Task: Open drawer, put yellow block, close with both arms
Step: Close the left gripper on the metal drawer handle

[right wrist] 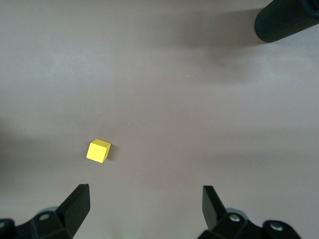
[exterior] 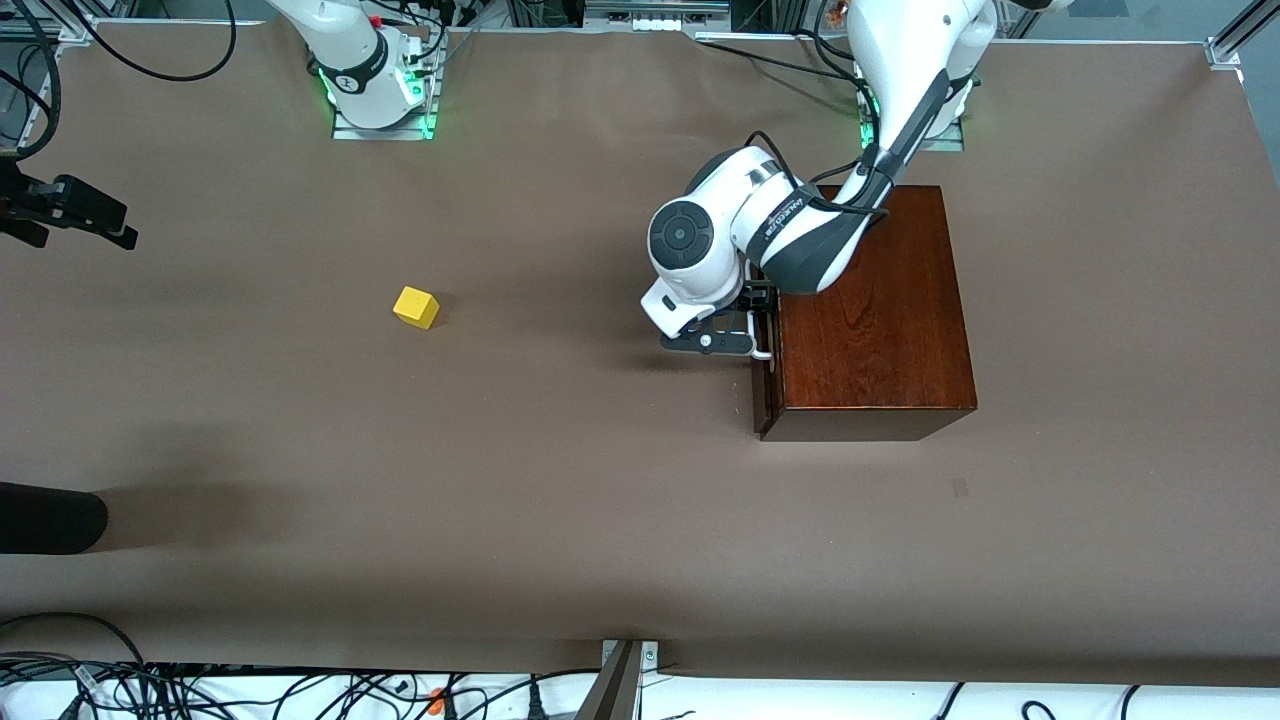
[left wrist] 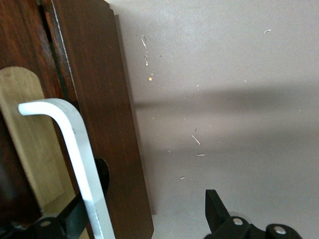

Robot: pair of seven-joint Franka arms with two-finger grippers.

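1. Where the brown-covered table (exterior: 560, 500) runs toward the left arm's end, a glossy dark mahogany box (exterior: 870, 310) is seen standing close to that arm's green-lit base.
2. The drawer (exterior: 768, 385) is fitted into the side of the box that faces the right arm's end; its dark front is seen nearly flush, with only a narrow gap beside it in the left wrist view.
3. Nothing inside the drawer can be made out, since its tray is not exposed.
4. The white bar handle (left wrist: 75, 159) is seen standing off the drawer front over a pale wood recess.
5. The left gripper (exterior: 745, 335) is placed at this handle, its fingers spread wide: one finger (left wrist: 79, 214) is seen just beside the bar, the other (left wrist: 215, 206) well apart over bare table. Nothing is clamped, and whether the near finger touches the bar cannot be told.
6. The yellow block (exterior: 416, 307) is set on the open table, well apart from the box, toward the right arm's end.
7. The right gripper (right wrist: 144, 204) is held in the air above the table with the block (right wrist: 98, 150) in its view below; its fingers are spread wide and nothing is held.
8. Small lettering is printed on the left arm's (exterior: 790, 225) wrist housing but cannot be read with certainty.
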